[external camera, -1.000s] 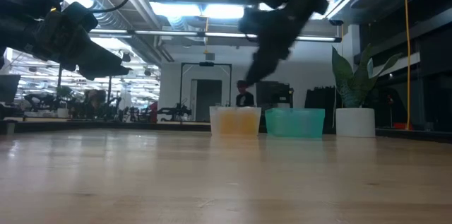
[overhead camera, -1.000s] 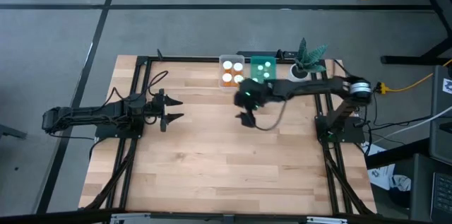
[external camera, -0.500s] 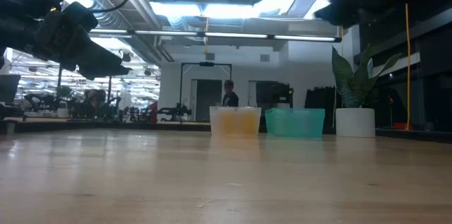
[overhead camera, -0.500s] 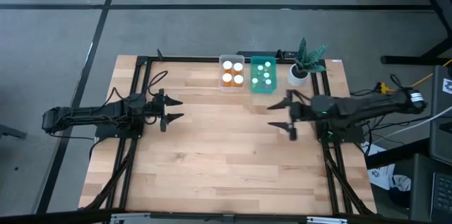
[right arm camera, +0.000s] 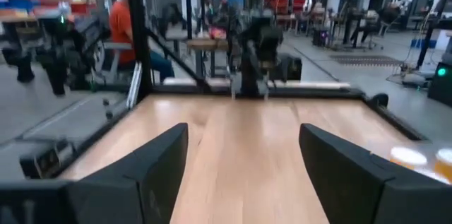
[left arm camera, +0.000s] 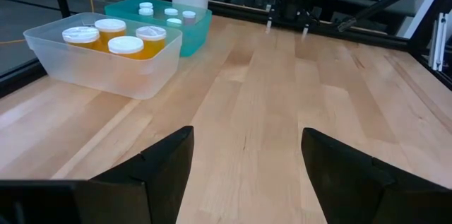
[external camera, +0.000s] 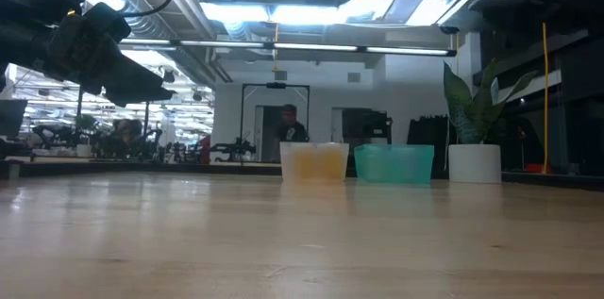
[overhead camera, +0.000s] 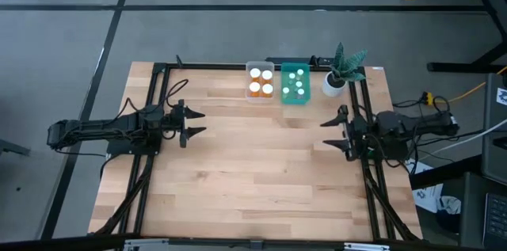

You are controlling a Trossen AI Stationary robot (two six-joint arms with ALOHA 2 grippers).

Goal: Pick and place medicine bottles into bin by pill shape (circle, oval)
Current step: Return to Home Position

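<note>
We log the left gripper (overhead camera: pixel 198 122) at left-centre of the high view, over the left part of the table (overhead camera: pixel 238 180). Its 2 fingers are spread apart with nothing between them, and the left wrist view shows only bare wood in the gap. The right gripper (overhead camera: pixel 325 132) is at right-centre of the high view, near the table's right edge, pointing toward the left arm. Its 2 fingers are also apart and empty, and the right wrist view shows the same wide gap over wood. Both grippers are well apart from the bins. The clear bin (overhead camera: pixel 261 97) sits at upper centre of the high view, near the table's far edge. It holds 4 orange bottles (overhead camera: pixel 256 88) standing upright in a 2 by 2 block, white caps up. Just beside it on the right is the teal bin (overhead camera: pixel 295 100), holding 5 teal-green bottles (overhead camera: pixel 299 77), also upright with white caps showing. We cannot tell pill shapes from any view. A white pot (overhead camera: pixel 335 83) with a plant (overhead camera: pixel 347 61) stands just right of the teal bin, at the table's upper-right corner. In the low view a person (external camera: pixel 288 131) shows in the room beyond, just left of the clear bin.
</note>
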